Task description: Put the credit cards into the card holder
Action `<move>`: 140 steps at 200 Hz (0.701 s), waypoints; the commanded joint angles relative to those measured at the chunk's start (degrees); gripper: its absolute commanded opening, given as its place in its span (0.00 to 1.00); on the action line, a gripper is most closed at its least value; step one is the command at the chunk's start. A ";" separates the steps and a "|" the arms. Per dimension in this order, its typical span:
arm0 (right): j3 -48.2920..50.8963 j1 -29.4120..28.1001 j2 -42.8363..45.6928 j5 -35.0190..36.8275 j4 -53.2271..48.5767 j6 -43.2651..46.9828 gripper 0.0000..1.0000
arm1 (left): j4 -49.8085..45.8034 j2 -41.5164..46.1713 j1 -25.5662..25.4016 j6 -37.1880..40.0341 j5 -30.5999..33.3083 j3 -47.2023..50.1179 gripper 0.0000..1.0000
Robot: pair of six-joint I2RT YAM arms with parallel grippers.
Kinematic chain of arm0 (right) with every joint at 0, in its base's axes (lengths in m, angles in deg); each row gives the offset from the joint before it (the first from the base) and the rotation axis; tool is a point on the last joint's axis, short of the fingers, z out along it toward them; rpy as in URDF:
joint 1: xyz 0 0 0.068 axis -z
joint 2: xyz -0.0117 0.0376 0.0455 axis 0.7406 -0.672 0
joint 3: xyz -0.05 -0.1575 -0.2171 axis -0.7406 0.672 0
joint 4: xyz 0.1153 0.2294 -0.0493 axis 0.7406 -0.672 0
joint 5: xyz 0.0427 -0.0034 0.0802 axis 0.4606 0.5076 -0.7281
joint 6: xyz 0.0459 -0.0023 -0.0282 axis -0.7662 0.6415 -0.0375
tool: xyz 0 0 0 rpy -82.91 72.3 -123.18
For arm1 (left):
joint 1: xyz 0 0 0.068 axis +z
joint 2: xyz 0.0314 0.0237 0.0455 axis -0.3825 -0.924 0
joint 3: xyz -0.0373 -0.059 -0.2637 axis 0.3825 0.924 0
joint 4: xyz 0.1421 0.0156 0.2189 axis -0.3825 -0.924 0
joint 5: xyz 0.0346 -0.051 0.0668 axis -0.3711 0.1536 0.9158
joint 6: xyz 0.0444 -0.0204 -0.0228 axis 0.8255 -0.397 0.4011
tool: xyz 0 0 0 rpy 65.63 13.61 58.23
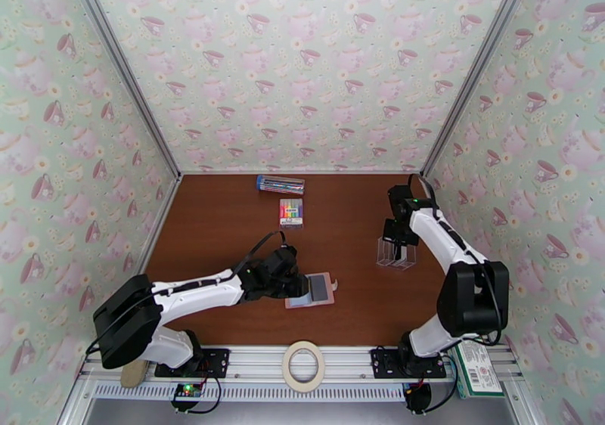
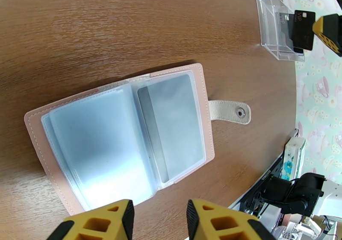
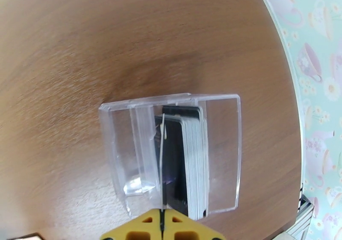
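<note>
Above the clear stand, right claw clamps one dark credit card; its thin edge-grip could slip or drag neighbours. Left claw, apart, overhangs the card holder.

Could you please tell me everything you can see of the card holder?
The card holder is a dusty-pink, leather-like wallet with pale stitching, lying open and flat on the table. Clear plastic sleeves fill the inside; one looks grey. A snap strap sticks out sideways. The left gripper, jaws open, hovers by one edge.
</note>
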 commanded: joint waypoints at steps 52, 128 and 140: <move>3.87 -1.76 12.83 -17.19 2.94 -1.66 0.00 | -1.72 6.28 -0.39 1.81 3.75 -0.97 0.40; 7.50 -15.63 26.87 -37.29 13.29 -0.62 0.00 | 1.41 21.54 2.07 10.89 0.89 0.89 0.56; 9.39 -16.54 30.21 -41.15 15.17 -1.01 0.00 | 2.43 23.92 2.31 11.90 -0.46 1.56 0.59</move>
